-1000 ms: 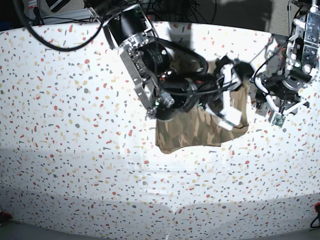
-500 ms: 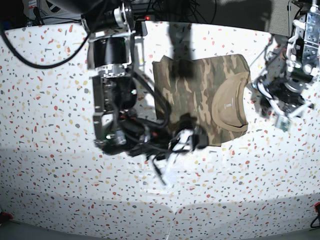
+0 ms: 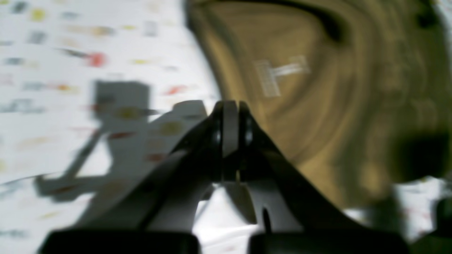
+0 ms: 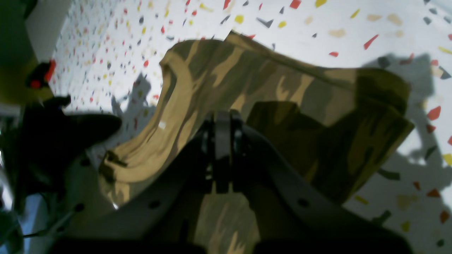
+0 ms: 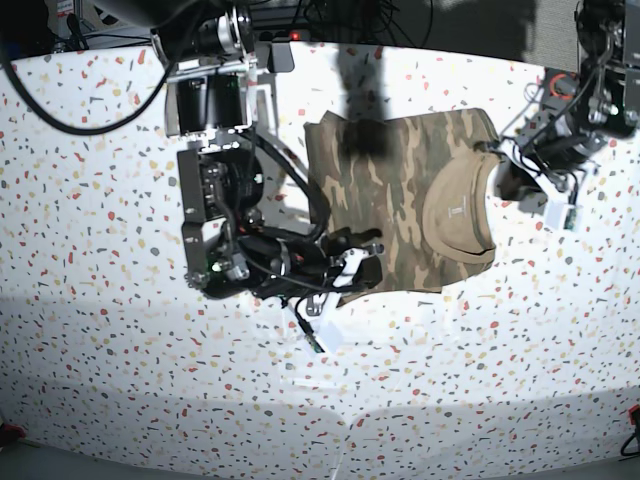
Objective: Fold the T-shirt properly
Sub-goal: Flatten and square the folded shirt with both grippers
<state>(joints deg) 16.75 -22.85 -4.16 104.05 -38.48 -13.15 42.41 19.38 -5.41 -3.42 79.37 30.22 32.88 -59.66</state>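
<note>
The camouflage T-shirt (image 5: 385, 195) lies folded into a rough rectangle on the table, with its tan collar (image 5: 455, 210) and small neck print toward the right. My right gripper (image 5: 368, 258) is shut at the shirt's lower left corner. In the right wrist view its closed tips (image 4: 222, 118) hover over the shirt (image 4: 282, 91), and I see no cloth between them. My left gripper (image 5: 502, 185) is shut just beyond the collar's right edge. In the blurred left wrist view its closed tips (image 3: 229, 107) sit next to the tan collar (image 3: 317, 88).
The table (image 5: 120, 380) has a white cover speckled in red, yellow and grey, with creases along the front. The right arm's body and cables (image 5: 215, 200) stand left of the shirt. A small red object (image 5: 632, 415) sits at the lower right edge.
The right arm swung off the shirt down to the left, uncovering it, then edged back toward the shirt's lower left corner. The left gripper moved up toward the collar.
</note>
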